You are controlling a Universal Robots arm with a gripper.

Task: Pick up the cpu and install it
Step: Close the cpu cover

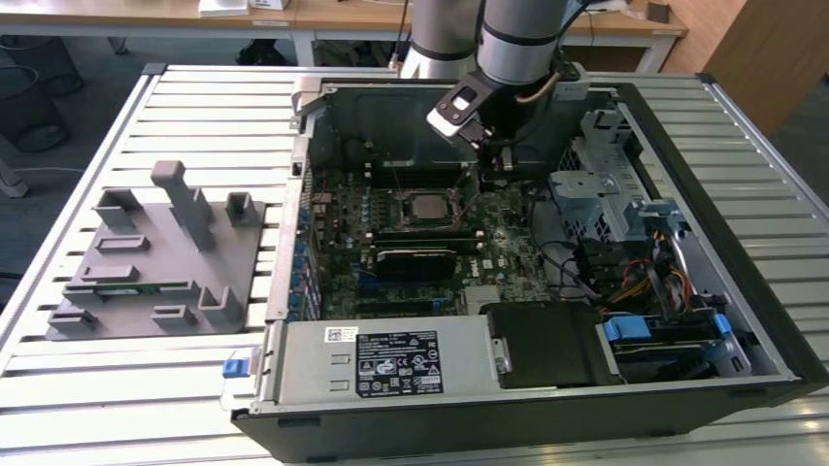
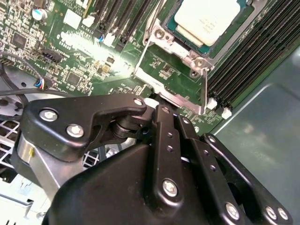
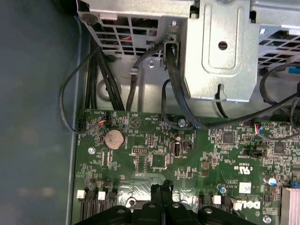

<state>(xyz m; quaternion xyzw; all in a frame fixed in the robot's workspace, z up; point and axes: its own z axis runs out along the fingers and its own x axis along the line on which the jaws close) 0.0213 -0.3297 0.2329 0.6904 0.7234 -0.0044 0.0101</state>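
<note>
The cpu point(image 1: 425, 206) is sitting in the metal-framed socket point(image 2: 187, 56) on the green board point(image 3: 154, 145) inside the open computer case point(image 1: 725, 291). The gripper point(image 1: 496, 180) is hanging over the board just beside the socket, toward the exterior view's right, with its jaws pressed together and gripping nothing.

This looks like a robotics lab or workshop set up in an office room. A robot arm point(image 1: 518, 39) stands at a slatted metal table point(image 1: 155, 107) that carries an open computer case point(image 1: 518, 417), whose green circuit board point(image 3: 154, 154) lies just below the fingers point(image 3: 156, 194). A grey moulded tray point(image 1: 130, 282) sits well to one side of the fingers. Wooden desks point(image 1: 337, 15) stand beyond them.
</note>
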